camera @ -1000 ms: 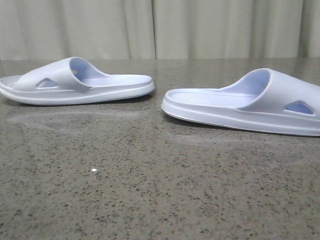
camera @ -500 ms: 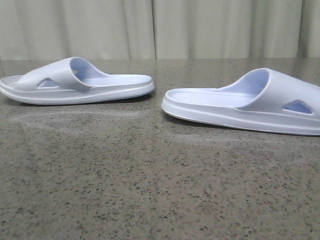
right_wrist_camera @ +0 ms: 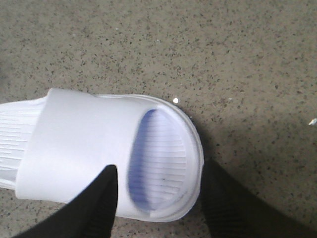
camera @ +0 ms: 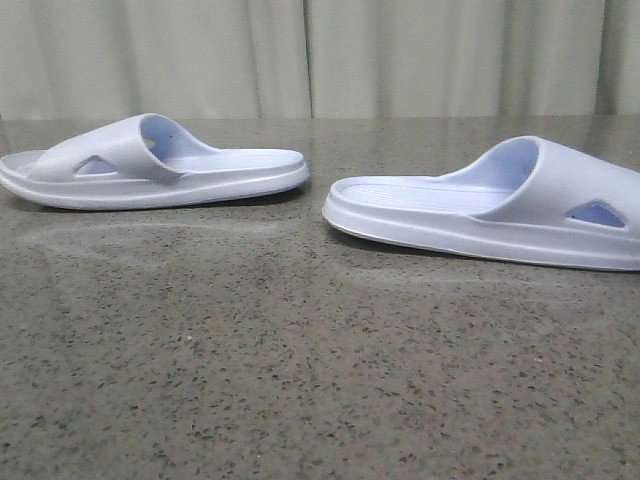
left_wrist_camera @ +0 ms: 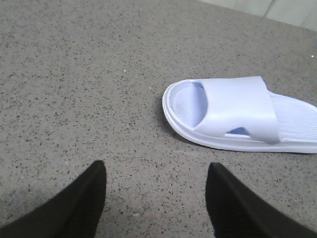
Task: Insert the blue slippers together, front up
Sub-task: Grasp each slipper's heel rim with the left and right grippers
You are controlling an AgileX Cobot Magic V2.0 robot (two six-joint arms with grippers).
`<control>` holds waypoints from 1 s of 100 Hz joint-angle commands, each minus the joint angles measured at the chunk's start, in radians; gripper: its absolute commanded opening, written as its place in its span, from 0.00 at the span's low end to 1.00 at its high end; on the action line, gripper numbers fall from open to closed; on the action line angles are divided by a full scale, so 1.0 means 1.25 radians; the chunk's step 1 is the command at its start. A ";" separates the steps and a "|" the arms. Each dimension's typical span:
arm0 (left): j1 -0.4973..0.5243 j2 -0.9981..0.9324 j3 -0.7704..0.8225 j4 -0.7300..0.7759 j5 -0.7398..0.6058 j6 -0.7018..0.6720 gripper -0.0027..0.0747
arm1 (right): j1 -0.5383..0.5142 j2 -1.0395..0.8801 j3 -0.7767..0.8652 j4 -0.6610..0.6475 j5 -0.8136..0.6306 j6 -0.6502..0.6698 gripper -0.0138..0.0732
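Two pale blue slippers lie flat on the speckled stone table, heels facing each other. The left slipper lies at the back left with its toe pointing left; it also shows in the left wrist view. The right slipper lies at the right with its toe pointing right. My left gripper is open and empty over bare table, short of the left slipper's toe. My right gripper is open with its two fingers spread either side of the toe end of the right slipper. Neither gripper shows in the front view.
The grey speckled table stretches wide in front of both slippers. A pale curtain hangs behind the table's far edge. A small white speck lies on the table by the right slipper's toe.
A small white speck on the front left of the table a second ago no longer shows. The slippers have not moved.
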 commanded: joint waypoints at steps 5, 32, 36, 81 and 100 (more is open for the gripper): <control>-0.001 0.021 -0.029 -0.041 -0.050 0.015 0.57 | -0.028 0.045 -0.033 0.009 -0.041 -0.016 0.52; -0.001 0.025 -0.029 -0.044 -0.048 0.027 0.57 | -0.138 0.117 -0.033 0.231 0.041 -0.240 0.52; -0.001 0.025 -0.029 -0.044 -0.048 0.027 0.57 | -0.168 0.131 -0.033 0.286 0.072 -0.282 0.52; -0.001 0.025 -0.029 -0.044 -0.046 0.033 0.57 | -0.291 0.340 -0.054 0.569 0.353 -0.533 0.49; -0.001 0.046 -0.037 -0.047 -0.040 0.033 0.57 | -0.291 0.350 -0.059 0.564 0.366 -0.535 0.04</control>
